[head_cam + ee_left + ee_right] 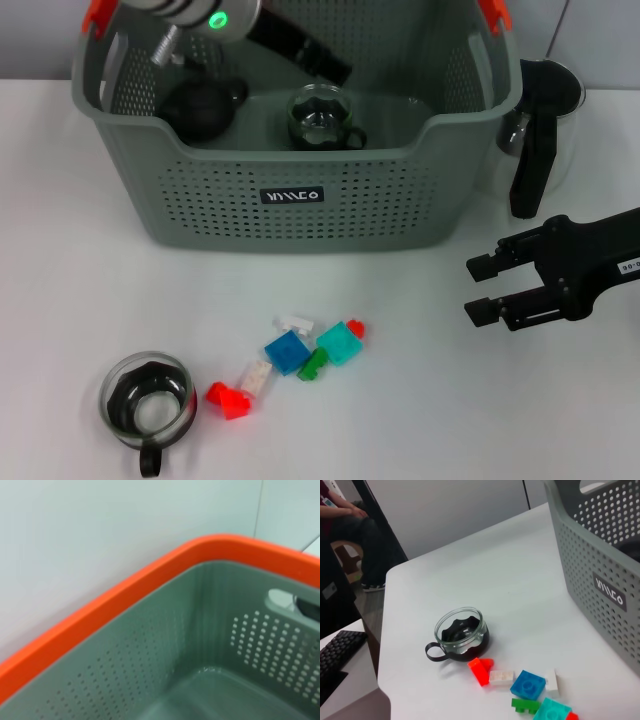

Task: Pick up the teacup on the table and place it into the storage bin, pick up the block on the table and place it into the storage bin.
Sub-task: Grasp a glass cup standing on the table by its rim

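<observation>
While the left arm point(200, 20) overhangs the storage bin point(290, 200) — right gripper point(480, 290) open

Grey-green perforated storage bin point(300, 170) — orange-red corner tabs point(97, 12) — black label point(292, 196).

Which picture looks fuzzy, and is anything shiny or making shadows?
Left wrist view: the storage bin fills the frame up close, its orange rim soft and fuzzy. Head view: sharp; the teacup on the table throws only a faint shadow, and a green light glows on the left arm above the bin. Right wrist view: clear; bright glints on the teacup's glass rim.
</observation>
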`<state>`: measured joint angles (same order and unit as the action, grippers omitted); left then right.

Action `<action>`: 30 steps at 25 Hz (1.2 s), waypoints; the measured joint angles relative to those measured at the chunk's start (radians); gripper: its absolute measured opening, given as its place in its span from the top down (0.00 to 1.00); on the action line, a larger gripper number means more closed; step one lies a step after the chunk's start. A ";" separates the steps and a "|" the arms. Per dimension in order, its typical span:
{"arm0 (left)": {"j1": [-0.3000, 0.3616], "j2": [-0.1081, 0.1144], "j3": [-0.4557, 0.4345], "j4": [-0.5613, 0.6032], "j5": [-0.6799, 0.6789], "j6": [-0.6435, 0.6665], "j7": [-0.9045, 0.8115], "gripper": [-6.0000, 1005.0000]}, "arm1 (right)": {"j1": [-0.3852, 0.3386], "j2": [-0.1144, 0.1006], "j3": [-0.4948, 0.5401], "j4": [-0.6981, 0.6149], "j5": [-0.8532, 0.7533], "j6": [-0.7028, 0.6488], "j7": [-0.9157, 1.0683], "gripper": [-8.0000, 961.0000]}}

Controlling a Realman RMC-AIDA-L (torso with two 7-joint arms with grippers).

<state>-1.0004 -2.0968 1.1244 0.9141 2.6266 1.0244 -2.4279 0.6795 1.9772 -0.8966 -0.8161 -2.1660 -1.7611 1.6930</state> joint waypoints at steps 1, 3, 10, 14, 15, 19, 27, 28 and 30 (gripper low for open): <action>0.006 0.000 0.000 0.026 0.000 0.015 -0.004 0.34 | 0.001 0.000 0.001 0.000 0.000 0.000 0.000 0.33; 0.032 -0.003 -0.002 0.102 -0.004 0.054 -0.008 0.28 | 0.003 0.000 0.001 0.000 0.000 0.000 -0.001 0.33; 0.151 -0.038 -0.067 0.470 -0.011 0.316 -0.016 0.13 | 0.003 -0.002 0.010 0.000 0.001 0.000 0.007 0.33; 0.222 -0.049 -0.115 0.687 -0.075 0.510 -0.016 0.13 | 0.001 -0.003 0.023 0.000 0.001 0.000 0.007 0.33; 0.234 -0.050 -0.122 0.725 -0.092 0.546 -0.016 0.13 | 0.000 -0.003 0.026 0.000 0.001 0.000 0.007 0.33; 0.318 -0.063 -0.134 0.901 -0.151 0.699 -0.014 0.13 | -0.003 -0.003 0.043 0.000 0.001 0.000 0.007 0.33; 0.434 -0.074 -0.115 1.061 -0.199 0.941 -0.015 0.13 | 0.000 -0.002 0.090 0.000 0.003 0.000 0.010 0.33; 0.445 -0.074 -0.114 1.069 -0.201 0.962 -0.016 0.13 | 0.002 -0.001 0.096 0.002 0.003 0.000 0.010 0.33; 0.463 -0.073 -0.106 1.076 -0.200 1.011 -0.022 0.13 | 0.005 0.001 0.107 0.007 0.005 0.001 0.011 0.33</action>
<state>-0.5376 -2.1700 1.0182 1.9898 2.4264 2.0357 -2.4500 0.6850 1.9780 -0.7894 -0.8088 -2.1610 -1.7602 1.7036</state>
